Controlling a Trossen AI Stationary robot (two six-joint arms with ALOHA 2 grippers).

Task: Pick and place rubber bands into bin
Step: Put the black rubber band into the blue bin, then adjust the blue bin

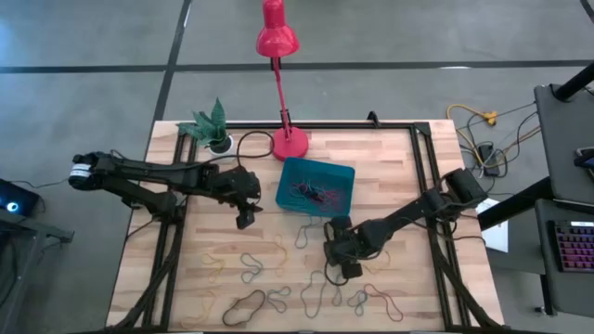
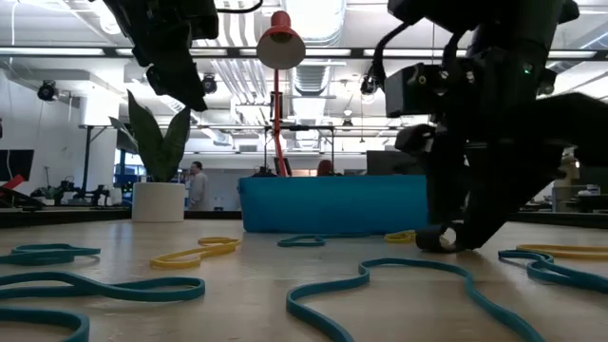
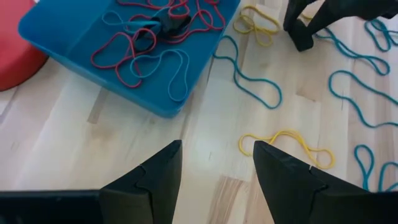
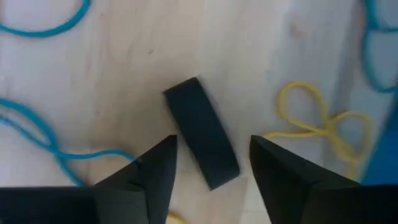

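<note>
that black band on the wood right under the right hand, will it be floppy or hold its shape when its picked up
The black band looks wider and flatter than the thin yellow loop beside it, so it probably droops less. It lies flat on the table, so the right hand, fingers open astride it, may slide over it.

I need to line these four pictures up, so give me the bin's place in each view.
High view: the bin sits centre, in front of the red lamp base, rubber bands inside.
Low view: the bin's wall runs across mid-frame, behind the loose bands.
Left wrist view: the bin fills the upper-left corner.
Right wrist view: only a blue sliver at the lower-right edge, possibly the bin.
Shared landmark: the red lamp, at the bin's far side in the high and low views.
</note>
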